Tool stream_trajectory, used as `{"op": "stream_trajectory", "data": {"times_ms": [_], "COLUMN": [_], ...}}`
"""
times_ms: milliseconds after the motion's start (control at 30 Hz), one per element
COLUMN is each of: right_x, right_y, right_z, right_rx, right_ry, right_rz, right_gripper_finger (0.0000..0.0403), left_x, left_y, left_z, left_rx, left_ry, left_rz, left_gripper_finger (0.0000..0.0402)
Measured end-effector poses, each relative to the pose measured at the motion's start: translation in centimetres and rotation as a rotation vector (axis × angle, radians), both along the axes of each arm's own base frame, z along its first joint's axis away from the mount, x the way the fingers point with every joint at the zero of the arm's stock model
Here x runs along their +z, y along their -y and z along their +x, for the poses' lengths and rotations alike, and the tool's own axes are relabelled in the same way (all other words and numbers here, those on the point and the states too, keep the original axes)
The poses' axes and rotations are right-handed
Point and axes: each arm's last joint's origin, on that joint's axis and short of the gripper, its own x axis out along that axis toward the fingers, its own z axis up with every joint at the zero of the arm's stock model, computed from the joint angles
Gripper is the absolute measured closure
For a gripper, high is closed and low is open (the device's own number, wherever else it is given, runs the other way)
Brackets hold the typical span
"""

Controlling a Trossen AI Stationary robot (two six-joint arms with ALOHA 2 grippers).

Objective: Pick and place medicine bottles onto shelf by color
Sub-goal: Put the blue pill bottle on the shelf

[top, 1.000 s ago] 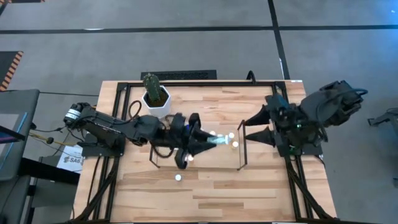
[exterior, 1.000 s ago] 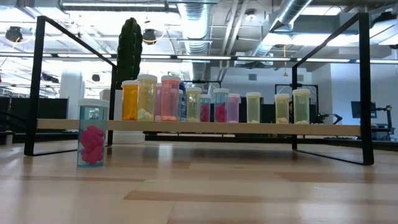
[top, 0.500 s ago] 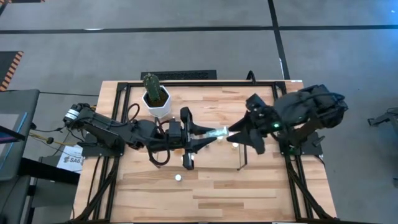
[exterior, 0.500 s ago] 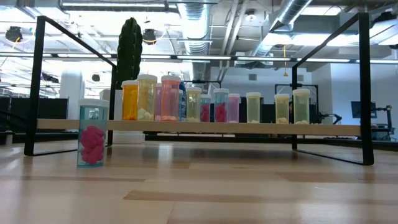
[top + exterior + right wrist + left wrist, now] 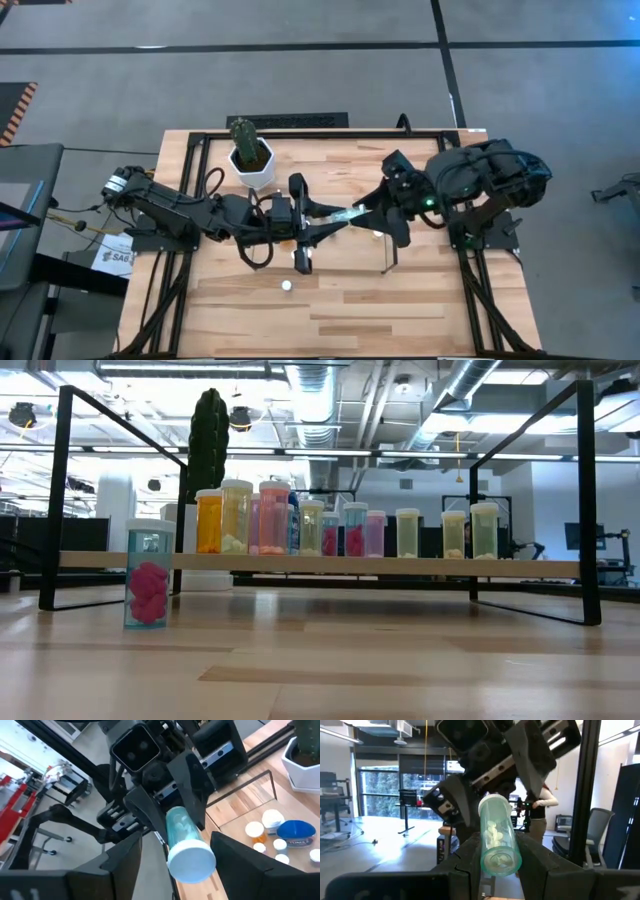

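**Bottle lying level between my two claws**

The clear bottle point(image 5: 345, 214) lies horizontal above the shelf point(image 5: 385, 262) at mid-table, long axis running 9 to 3 o'clock, white cap toward 3. My left claw point(image 5: 322, 218) is clamped on its base end. My right claw point(image 5: 378, 212) stands wide, fingers either side of the cap end, not gripping. A second ago the right claw hung back at the 3 o'clock edge; it has since come in. A lone bottle point(image 5: 149, 573) stands on the table point(image 5: 320, 670).

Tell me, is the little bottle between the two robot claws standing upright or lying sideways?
Lying sideways: the bottle points level from the shut left gripper towards the open right gripper, white cap first.
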Motion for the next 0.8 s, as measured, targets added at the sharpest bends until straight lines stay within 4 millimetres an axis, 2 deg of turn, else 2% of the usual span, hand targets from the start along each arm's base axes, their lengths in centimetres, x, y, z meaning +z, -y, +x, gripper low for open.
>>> {"op": "stream_trajectory", "data": {"times_ms": [233, 600, 800], "right_x": [-0.07, -0.07, -0.06], "right_y": [-0.03, 0.01, 0.01], "right_z": [0.06, 0.09, 0.08], "right_rx": [-0.002, -0.005, 0.003], "right_ry": [-0.004, -0.003, 0.001], "right_rz": [0.003, 0.003, -0.021], "right_gripper_finger": [0.0179, 0.0278, 0.0291], "left_x": [0.01, 0.28, 0.28], "left_y": [0.01, -0.05, -0.06], "left_z": [-0.01, -0.09, -0.09], "left_rx": [0.001, 0.023, 0.026], "left_ry": [0.001, 0.024, 0.024], "left_rz": [0.007, 0.029, 0.023], "left_gripper_finger": [0.0319, 0.0319, 0.0317]}}
